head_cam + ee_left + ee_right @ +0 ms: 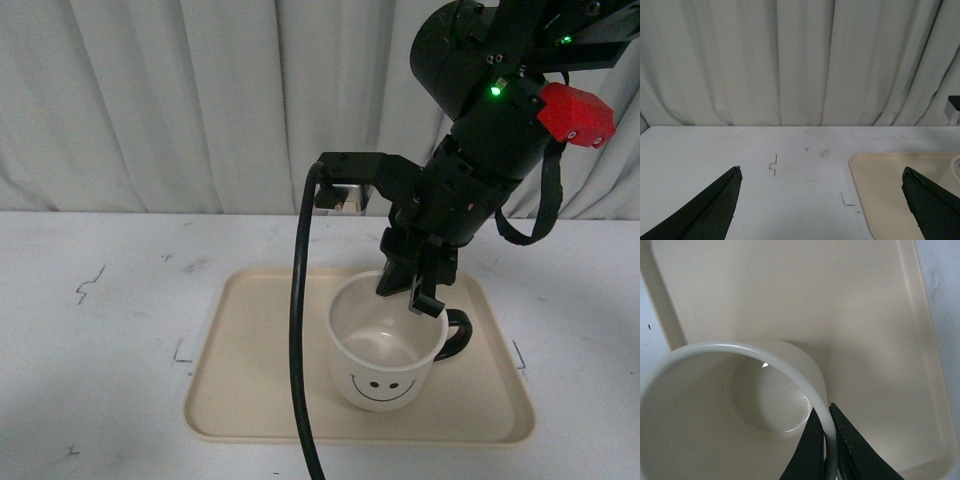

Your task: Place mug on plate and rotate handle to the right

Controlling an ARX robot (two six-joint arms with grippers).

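Black left pincer (821,169) gapes wide, holding nothing. Cream-white smiley mug (385,372) sits on the flat beige rectangular tray (235,400), glossy black loop handle (458,335) pointing right; right pincer (410,298) pinches the rim, so only release seems left.

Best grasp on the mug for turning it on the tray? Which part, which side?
Pinch the rim wall from straight above, one finger inside, one outside. The mug stands upright on the plate, mouth open, wall thin, so a top-down pinch likely fits; the right gripper straddles the rim beside the handle that way.
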